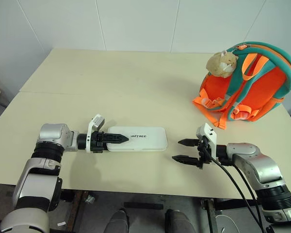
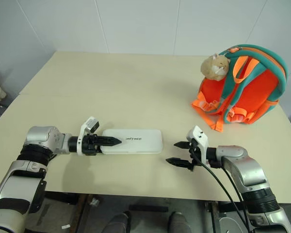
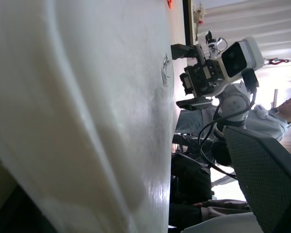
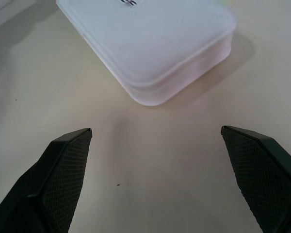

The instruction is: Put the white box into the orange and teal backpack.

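White box (image 1: pixel 137 139) lies flat, lower centre of the frame, not picked up yet. Left gripper (image 1: pixel 117 138) at its left end, fingers spread wide, one over the top face and one below the box, not clamped. Right gripper (image 1: pixel 184 150) just off the right end, spread wide, grasping nothing. Step looks like a one-handed pickup; next the left needs to close on the box and lift. Cream table (image 1: pixel 111 87). Orange and teal backpack (image 1: pixel 252 87) stands upper right, well apart, plush toy (image 1: pixel 222 63) on top. White wall (image 1: pixel 136 24) behind.

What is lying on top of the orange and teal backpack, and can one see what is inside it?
A tan plush hamster charm sits at the top of the orange and teal backpack, beside its teal straps. The inside is hidden, because the bag's body covers it.
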Robot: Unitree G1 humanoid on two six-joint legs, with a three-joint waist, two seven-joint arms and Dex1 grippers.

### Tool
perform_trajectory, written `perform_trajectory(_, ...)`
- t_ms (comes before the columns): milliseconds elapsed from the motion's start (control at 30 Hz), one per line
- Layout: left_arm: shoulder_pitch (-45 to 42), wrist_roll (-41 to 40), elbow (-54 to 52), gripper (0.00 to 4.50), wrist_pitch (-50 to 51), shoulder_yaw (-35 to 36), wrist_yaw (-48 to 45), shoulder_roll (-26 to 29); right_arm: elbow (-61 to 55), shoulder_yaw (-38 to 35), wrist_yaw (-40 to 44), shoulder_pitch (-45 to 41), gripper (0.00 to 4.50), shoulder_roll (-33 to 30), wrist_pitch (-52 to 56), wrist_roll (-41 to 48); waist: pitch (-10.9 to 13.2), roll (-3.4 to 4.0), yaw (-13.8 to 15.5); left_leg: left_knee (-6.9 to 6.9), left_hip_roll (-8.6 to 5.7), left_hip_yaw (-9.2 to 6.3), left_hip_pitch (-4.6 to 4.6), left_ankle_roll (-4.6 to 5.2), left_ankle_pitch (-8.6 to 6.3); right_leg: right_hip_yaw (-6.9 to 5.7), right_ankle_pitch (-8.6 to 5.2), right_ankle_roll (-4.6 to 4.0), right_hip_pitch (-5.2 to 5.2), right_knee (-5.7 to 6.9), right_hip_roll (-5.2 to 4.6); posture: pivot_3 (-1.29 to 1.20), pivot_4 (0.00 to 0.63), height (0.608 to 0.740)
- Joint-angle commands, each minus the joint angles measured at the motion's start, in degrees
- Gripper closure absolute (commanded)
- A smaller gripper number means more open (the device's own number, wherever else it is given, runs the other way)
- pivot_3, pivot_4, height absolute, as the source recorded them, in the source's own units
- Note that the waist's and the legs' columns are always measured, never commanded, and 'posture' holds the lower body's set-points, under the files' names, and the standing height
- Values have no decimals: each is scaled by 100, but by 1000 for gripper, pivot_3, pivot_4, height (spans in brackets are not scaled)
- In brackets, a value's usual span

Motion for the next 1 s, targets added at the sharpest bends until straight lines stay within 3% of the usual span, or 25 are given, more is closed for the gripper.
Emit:
perform_trajectory(33,89,0,51,21,69,-82,130,-112,-399,-238,-99,149,0,-74,69,176,0,0,1,2,0,0,0,0,0,0,0,0,1,-1,0,0,150,740)
perform_trajectory(167,28,15,324,21,-33,493,729,-504,-910,-589,-438,533,0,-5,336,454,-2,3,63,12,-3,0,0,2,-2,0,1,0,9,-5,-1,0,150,740)
perform_trajectory(367,173,-118,215,1869,96,886,1053,-665,-1456,-922,-785,909,0,-13,647,832,-2,1,34,24,-1,0,-2,4,-1,-1,11,-1,15,-23,-1,0,150,740)
perform_trajectory(500,459,-375,-315,3055,499,691,907,-572,-1753,-1334,-849,1226,0,-194,753,1094,-2,2,20,23,-1,2,-4,4,-2,-1,12,-2,14,-29,-1,0,150,740)
perform_trajectory(733,583,-539,-700,3097,172,1036,1234,-733,-1147,-2108,-1176,1014,0,-562,321,837,-2,1,23,23,0,5,-7,7,-6,-1,12,-2,13,-37,-1,0,150,740)
perform_trajectory(900,579,-755,-1209,3097,-268,1447,1403,-875,402,-2500,-1773,-154,0,-774,-270,344,1,4,19,28,0,9,-17,12,0,0,27,-18,10,-55,-2,0,150,740)
perform_trajectory(1000,780,-748,-1506,3097,-410,1405,1381,-785,1202,-2262,-1862,-783,0,-855,-683,-39,1,5,4,23,2,9,-25,13,3,0,37,-7,0,-57,-1,0,150,740)
